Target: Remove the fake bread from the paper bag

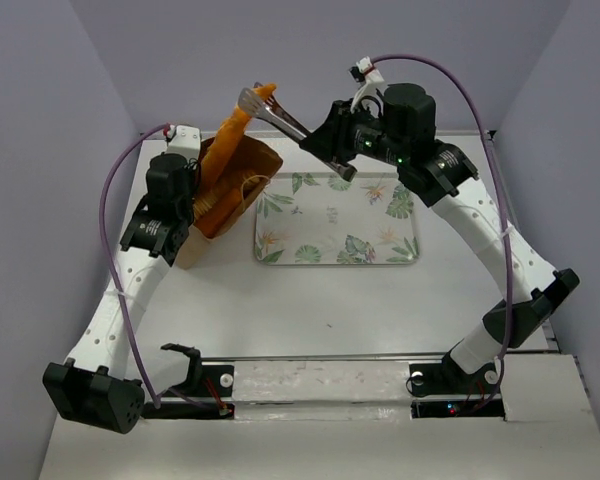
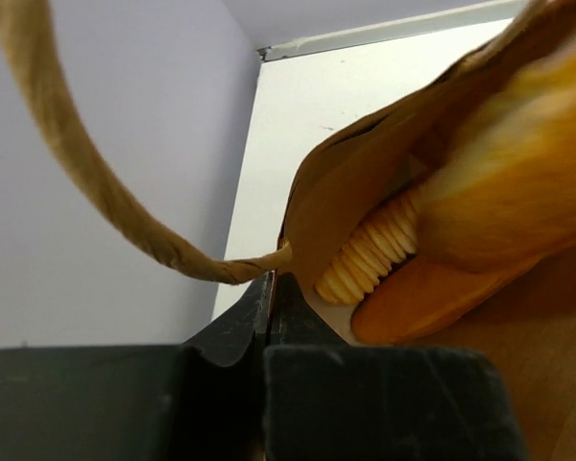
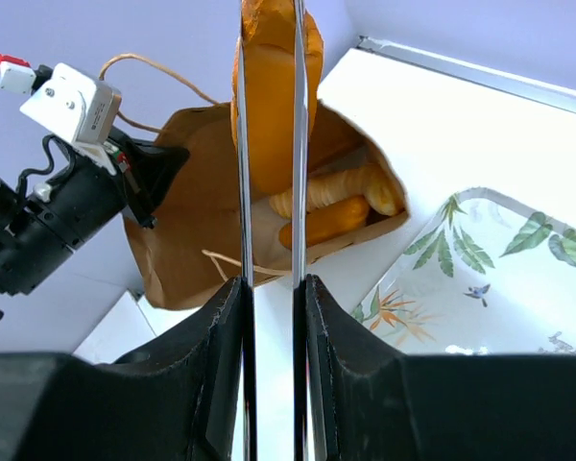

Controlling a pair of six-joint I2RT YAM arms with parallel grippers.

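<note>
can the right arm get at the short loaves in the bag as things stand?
Probably not yet. The right gripper is shut on the tongs, which clamp the baguette, its lower end in the mouth of the paper bag. The left gripper pinches the rim, so the short loaves lie exposed.

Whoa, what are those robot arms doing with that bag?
They're unpacking toy bread. The left end effector pinches the rim of the paper bag. The right end effector grips metal tongs, and the tongs squeeze the long baguette, which sticks up out of the bag's mouth with its lower end inside. Shorter loaves lie in the bag. The leaf-patterned tray beside it has no bread on it.
</note>
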